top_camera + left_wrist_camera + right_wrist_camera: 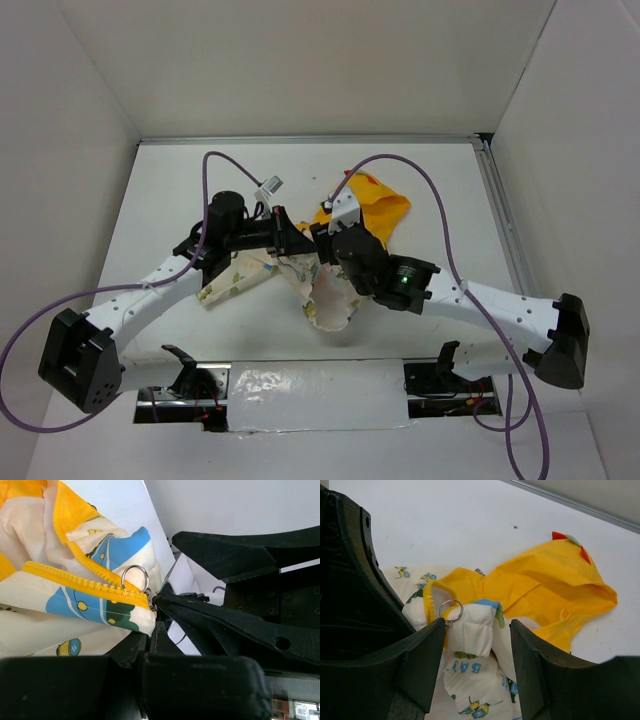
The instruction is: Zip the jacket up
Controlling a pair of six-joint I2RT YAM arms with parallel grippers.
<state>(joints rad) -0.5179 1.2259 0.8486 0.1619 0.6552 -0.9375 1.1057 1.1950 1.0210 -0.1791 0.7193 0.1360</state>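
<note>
White walls (pixel 300 60) enclose a white table (pixel 170 200) bearing the jacket (pixel 330 300).

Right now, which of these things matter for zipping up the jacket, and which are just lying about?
For the job: jacket, yellow zipper, metal pull ring.
Just there: purple cables, shiny tape strip.

Cream-and-yellow jacket (pixel 330 300) — crumpled, mid-table
</note>
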